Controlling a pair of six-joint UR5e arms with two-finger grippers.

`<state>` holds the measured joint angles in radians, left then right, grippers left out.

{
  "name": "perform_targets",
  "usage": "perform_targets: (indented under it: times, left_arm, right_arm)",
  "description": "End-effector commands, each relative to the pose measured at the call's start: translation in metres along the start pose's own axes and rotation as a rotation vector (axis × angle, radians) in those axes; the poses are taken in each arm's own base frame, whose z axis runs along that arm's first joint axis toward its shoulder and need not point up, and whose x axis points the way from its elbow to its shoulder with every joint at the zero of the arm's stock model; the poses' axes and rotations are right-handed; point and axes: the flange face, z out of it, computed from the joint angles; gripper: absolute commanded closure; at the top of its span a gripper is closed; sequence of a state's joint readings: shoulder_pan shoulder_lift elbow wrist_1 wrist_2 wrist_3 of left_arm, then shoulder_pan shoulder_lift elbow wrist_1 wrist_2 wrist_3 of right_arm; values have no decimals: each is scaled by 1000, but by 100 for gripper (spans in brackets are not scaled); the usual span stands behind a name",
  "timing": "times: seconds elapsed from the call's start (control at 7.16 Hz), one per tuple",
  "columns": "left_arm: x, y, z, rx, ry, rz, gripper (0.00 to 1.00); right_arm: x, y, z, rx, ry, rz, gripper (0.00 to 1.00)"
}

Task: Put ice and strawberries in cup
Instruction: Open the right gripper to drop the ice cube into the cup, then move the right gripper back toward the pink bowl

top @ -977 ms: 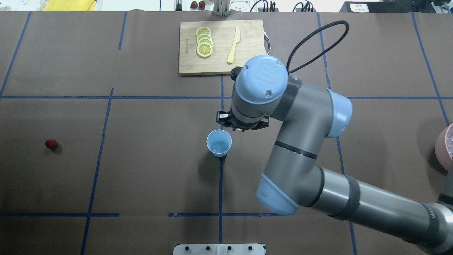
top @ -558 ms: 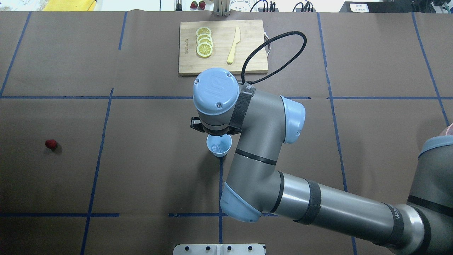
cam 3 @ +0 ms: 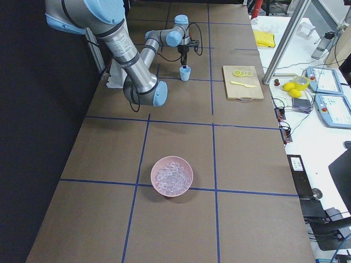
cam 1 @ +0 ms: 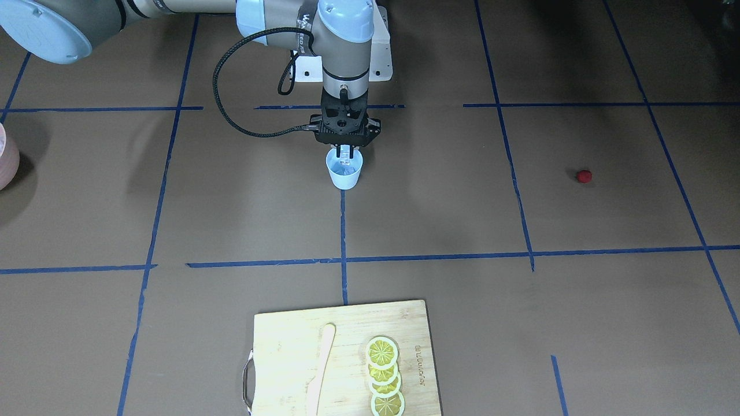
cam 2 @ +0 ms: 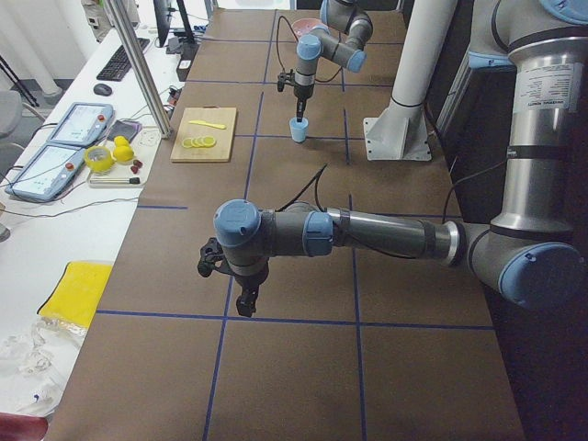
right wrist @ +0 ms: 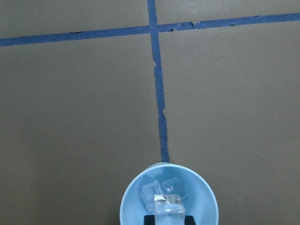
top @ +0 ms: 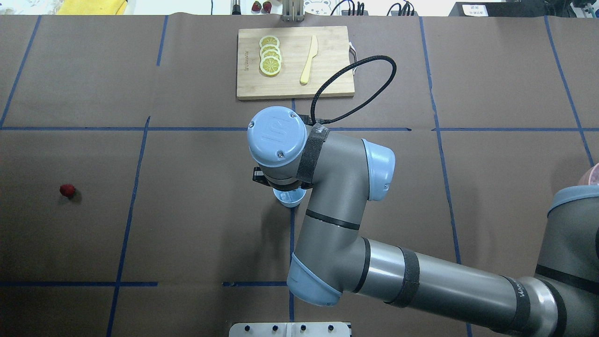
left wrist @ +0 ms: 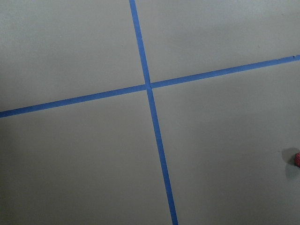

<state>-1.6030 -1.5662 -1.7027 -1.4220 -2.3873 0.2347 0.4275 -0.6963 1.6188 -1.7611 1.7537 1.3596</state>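
**Right pincer holds ice over the blue cup**

Closest in on my feeds, the right gripper [cam 1: 345,155] points straight down over the mouth of the cup [cam 1: 344,174]. Its fingers are closed to the width of one clear ice cube [right wrist: 168,206], which sits pinched between them just inside the rim. Below it, two or so pale ice lumps [right wrist: 157,188] lie at the bottom of the cup. The cup stands upright on a blue tape line near the middle of the table [top: 196,210].

Further out on the robot's left, the strawberry [top: 67,190] lies alone on the brown surface, well apart from the cup. The left gripper [cam 2: 246,301] hangs low over that end. I only get it from the side camera and cannot tell how far apart its fingers are.

At the right end sits a pink bowl [cam 3: 154,183] with more ice. At the far edge, the cutting board [top: 327,70] carries lemon slices [top: 270,56] and a pale knife [top: 309,60].
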Motion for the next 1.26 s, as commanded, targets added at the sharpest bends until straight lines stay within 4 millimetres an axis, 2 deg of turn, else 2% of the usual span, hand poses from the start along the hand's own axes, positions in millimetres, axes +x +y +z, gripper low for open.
perform_targets:
  times: [0.0, 0.28, 0.56, 0.7, 0.84, 0.98, 1.12]
  left_arm:
    - [0, 0, 0, 0, 0, 0, 0]
    - [2, -1, -2, 4, -1, 4, 0]
    - [5, -2, -6, 10, -8, 18, 0]
    - [7, -5, -8, 17, -11, 28, 0]
    - [11, -10, -13, 26, -13, 35, 0]
    - [14, -15, -17, 64, -21, 73, 0]
    - [17, -19, -19, 106, -32, 117, 0]
  right_arm:
    - [-1, 1, -2, 3, -2, -2, 2]
    - [2, -5, -9, 10, -12, -11, 2]
    - [25, -51, -24, 34, -14, -9, 1]
    - [53, -77, -28, 2, -16, -30, 1]
    - [92, -102, -41, -14, -34, -60, 1]
    - [139, -124, -51, -34, -50, -128, 1]
    - [196, -145, -64, -51, -66, -185, 1]
